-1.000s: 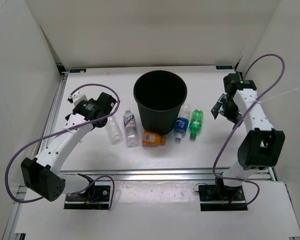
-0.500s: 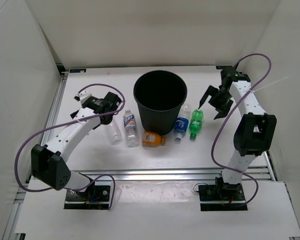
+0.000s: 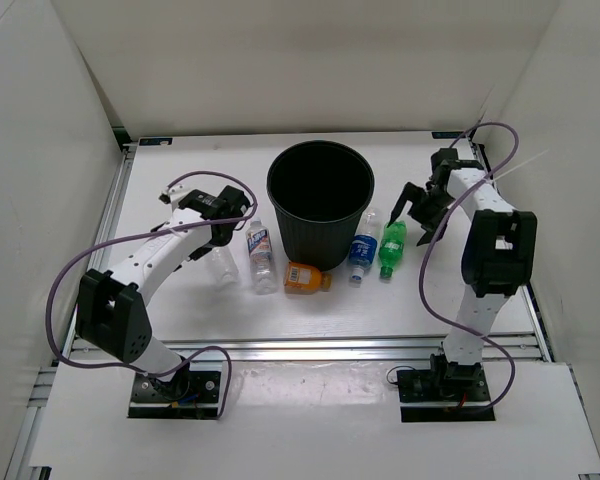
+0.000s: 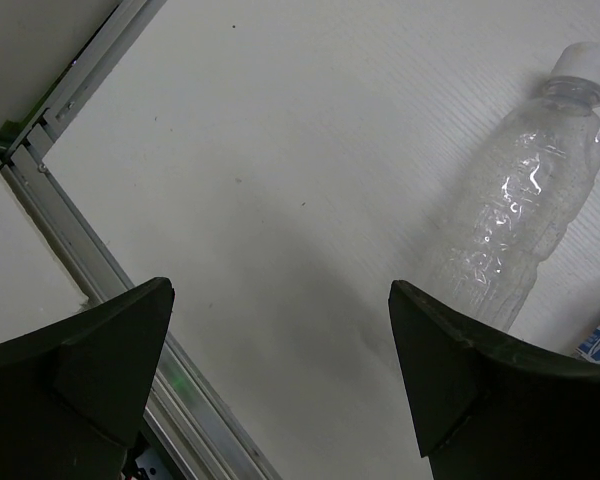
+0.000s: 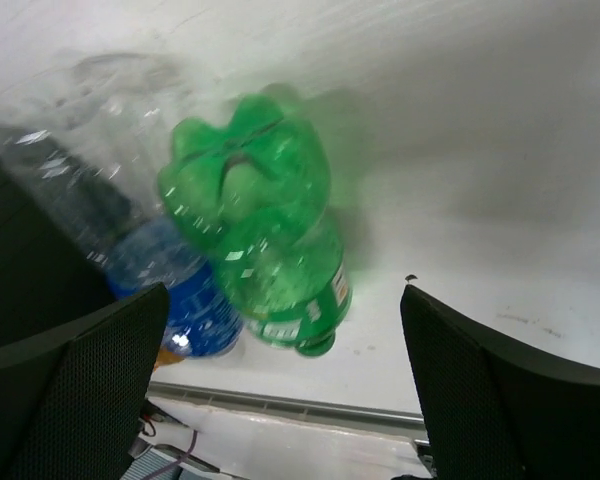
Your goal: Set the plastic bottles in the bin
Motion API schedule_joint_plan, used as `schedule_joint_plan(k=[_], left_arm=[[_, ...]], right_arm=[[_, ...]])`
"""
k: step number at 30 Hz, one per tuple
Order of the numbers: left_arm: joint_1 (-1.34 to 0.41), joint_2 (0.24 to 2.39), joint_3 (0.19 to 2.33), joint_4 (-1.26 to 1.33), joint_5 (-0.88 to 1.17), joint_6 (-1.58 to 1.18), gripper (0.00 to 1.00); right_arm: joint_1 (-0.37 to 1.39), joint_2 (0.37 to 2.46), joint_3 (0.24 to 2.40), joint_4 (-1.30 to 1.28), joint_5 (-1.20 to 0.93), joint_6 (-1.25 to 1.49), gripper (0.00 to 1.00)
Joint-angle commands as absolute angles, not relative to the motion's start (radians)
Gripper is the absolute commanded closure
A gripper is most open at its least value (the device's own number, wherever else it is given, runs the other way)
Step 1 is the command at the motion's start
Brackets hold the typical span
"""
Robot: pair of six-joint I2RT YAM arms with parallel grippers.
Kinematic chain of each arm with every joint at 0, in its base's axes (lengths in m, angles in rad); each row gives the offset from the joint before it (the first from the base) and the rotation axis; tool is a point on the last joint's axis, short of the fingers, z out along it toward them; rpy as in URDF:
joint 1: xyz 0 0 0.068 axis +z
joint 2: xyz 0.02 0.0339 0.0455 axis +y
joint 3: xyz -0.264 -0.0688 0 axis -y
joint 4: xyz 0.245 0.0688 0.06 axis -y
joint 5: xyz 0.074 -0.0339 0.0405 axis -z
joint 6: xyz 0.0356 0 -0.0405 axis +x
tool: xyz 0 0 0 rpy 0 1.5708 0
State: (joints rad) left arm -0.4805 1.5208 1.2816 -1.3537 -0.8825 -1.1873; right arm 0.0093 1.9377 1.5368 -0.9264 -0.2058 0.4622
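Note:
The black bin point(image 3: 320, 200) stands upright at mid-table. Five bottles lie in front of it: clear unlabelled point(image 3: 227, 268), clear white-labelled point(image 3: 261, 256), squat orange point(image 3: 307, 277), clear blue-labelled point(image 3: 361, 249) and green point(image 3: 392, 246). My left gripper point(image 3: 221, 233) is open and empty above the table, just beside the clear unlabelled bottle point(image 4: 515, 225), which lies up and to the right of the jaws point(image 4: 280, 380). My right gripper point(image 3: 418, 217) is open and empty, hovering just right of the green bottle point(image 5: 265, 230). The blue-labelled bottle point(image 5: 165, 290) lies beside the green one.
White walls enclose the table on the left, back and right. An aluminium rail point(image 3: 330, 345) runs along the front edge and another runs along the left edge point(image 4: 90, 260). The bin's dark wall point(image 5: 20, 270) shows left of the bottles in the right wrist view.
My left gripper has come down a little beside the clear unlabelled bottle. My right gripper has swung left and down toward the green bottle. The bottles and bin have not moved.

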Motion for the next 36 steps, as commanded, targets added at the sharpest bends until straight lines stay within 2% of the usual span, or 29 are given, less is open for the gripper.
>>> schedule_joint_plan(k=[1,4,9,12,13,15,17,18,19,21,24,31,34,36], left_arm=[[-0.485,1.503,1.295,-1.425,-0.871,-1.204,0.00],[-0.485,1.528,1.305,-1.425,-0.871,-1.204,0.00],[-0.466,1.537,1.333,-1.425,-0.871,-1.204,0.00],[-0.457,1.558,1.342,-1.425,-0.862,-1.193,0.00],[-0.446,1.559,1.353,-1.425,-0.862,-1.193,0.00],[-0.446,1.559,1.353,-1.425,-0.862,-1.193,0.00],[-0.437,1.568,1.353,-1.425,-0.862,-1.193,0.00],[-0.437,1.568,1.362,-1.425,-0.851,-1.193,0.00],[-0.437,1.568,1.362,-1.425,-0.851,-1.193,0.00],[-0.437,1.577,1.371,-1.425,-0.842,-1.193,0.00],[-0.428,1.577,1.382,-1.425,-0.842,-1.193,0.00],[-0.428,1.577,1.371,-1.425,-0.815,-1.132,0.00],[-0.428,1.577,1.371,-1.425,-0.805,-1.097,0.00],[-0.428,1.588,1.371,-1.425,-0.805,-1.086,0.00]], right_arm=[[0.011,1.983,1.531,-0.900,-0.170,0.440,0.00],[0.011,2.022,1.520,-0.879,-0.160,0.451,0.00],[0.011,2.063,1.511,-0.870,-0.150,0.460,0.10],[0.011,2.072,1.520,-0.899,-0.117,0.460,0.30],[0.011,2.072,1.520,-0.911,-0.097,0.471,0.45],[0.011,2.046,1.531,-0.948,-0.055,0.483,0.54],[0.011,1.999,1.543,-0.975,0.006,0.497,0.67],[0.011,1.978,1.543,-1.000,0.026,0.511,0.69],[0.011,1.933,1.555,-1.014,0.047,0.526,0.77],[0.011,1.887,1.595,-1.057,0.106,0.552,0.84],[0.011,1.771,1.719,-1.130,0.149,0.574,0.88],[0.046,1.641,2.067,-1.125,-0.004,0.598,0.94],[0.126,1.632,2.149,-1.033,-0.070,0.588,0.94],[0.224,1.632,2.158,-0.953,-0.036,0.554,0.93]])
